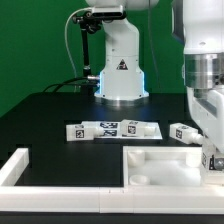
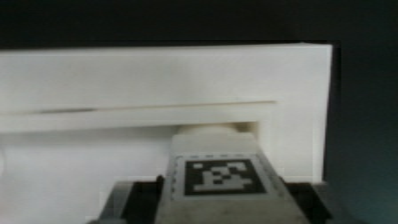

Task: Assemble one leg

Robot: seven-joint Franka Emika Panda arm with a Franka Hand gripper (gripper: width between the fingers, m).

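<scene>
Gripper (image 2: 217, 205) clamps the small stubby white plastic tagged leg (image 2: 221, 172); fingertips cropped at six o'clock, large white square tray (image 2: 160, 90) blurred beyond.

Marker board (image 1: 112, 129) behind tray (image 1: 165, 165); leg (image 1: 184, 132) at board's ext-view right.

You have one leg (image 2: 221, 176) close under the wrist camera: a stubby white plastic block with a black-and-white square tag on the face turned to the lens. It sits between two dark gripper fingers, its far end against the white tray. In the exterior view you can clearly see that leg; a white tagged block shows in the gripper at the tray's right side. Another leg (image 1: 183, 131) like it lies on the black table toward the exterior view's right, tag visible, just beyond the tray.
</scene>
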